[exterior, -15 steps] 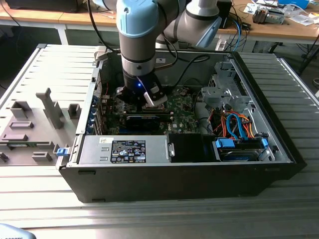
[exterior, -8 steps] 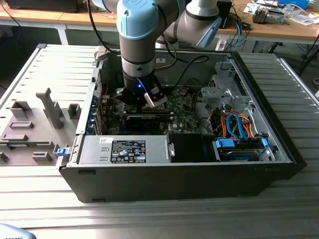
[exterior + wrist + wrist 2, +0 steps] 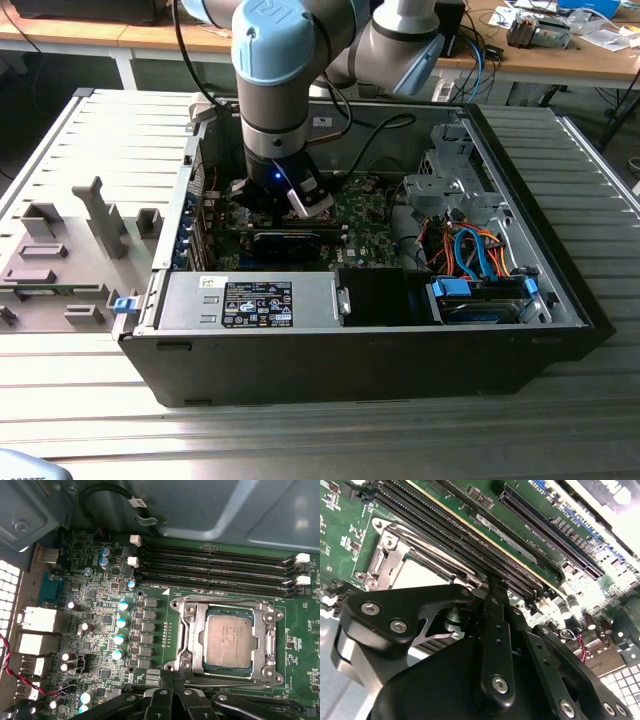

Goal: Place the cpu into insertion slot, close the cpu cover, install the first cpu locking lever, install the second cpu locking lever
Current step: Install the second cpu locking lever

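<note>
Hovering low inside open computer case (image 3: pixel 560 300), gripper (image 3: pixel 172 696) sits just beside insertion slot (image 3: pixel 181 611); cpu (image 3: pixel 229 641) seated inside, cpu cover (image 3: pixel 270 645) closed around it; fingers pressed together, holding nothing.

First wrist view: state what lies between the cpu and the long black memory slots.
In the first wrist view, the silvery edge of the cpu cover and a narrow strip of bare green board lie between the cpu and the memory slots.
</note>
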`<state>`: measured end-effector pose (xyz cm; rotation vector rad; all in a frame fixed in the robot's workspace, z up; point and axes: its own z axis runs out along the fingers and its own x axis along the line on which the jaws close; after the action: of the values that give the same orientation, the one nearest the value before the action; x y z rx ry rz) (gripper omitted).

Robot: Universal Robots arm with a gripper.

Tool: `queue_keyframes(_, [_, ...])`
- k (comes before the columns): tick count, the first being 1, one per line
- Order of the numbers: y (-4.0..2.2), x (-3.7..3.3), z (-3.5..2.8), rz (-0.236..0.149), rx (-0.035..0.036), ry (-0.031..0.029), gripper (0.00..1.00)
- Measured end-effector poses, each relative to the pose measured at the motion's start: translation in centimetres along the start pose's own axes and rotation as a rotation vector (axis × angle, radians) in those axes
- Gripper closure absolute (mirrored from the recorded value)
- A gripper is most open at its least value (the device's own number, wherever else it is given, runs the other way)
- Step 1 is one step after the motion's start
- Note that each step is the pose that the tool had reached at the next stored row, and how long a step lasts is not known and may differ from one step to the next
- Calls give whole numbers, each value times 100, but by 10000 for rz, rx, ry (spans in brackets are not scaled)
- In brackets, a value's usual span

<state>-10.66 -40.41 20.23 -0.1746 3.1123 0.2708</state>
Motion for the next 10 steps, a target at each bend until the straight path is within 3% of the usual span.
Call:
queue_keyframes(5, [5, 4, 24, -146, -54, 21, 89])
queue_keyframes(7, [16, 1, 48, -213, -120, 9, 89])
queue_keyframes(10, [20, 2, 41, -289, -103, 33, 89])
